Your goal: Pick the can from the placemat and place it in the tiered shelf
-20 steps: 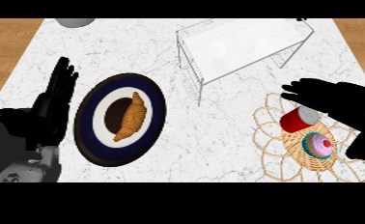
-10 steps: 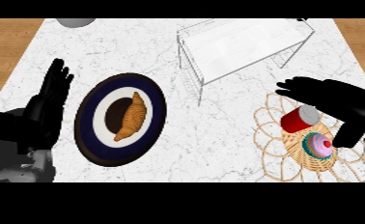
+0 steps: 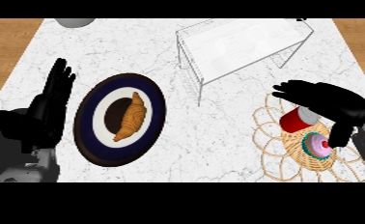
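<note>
From the head view, the robot is at the reaching step: the can is not picked up yet. The small red metal can with a silver top (image 3: 300, 119) stands upright on the round woven straw placemat (image 3: 272, 136), next to a pink and green cupcake (image 3: 318, 145). The black right hand (image 3: 329, 103) hovers just above the can, fingers spread apart, holding nothing. Next it should probably come down and curl round the can, then lift it to the white wire tiered shelf (image 3: 239, 49). The black left hand (image 3: 50, 97) rests open beside the dark blue plate with a croissant (image 3: 121, 119).
</note>
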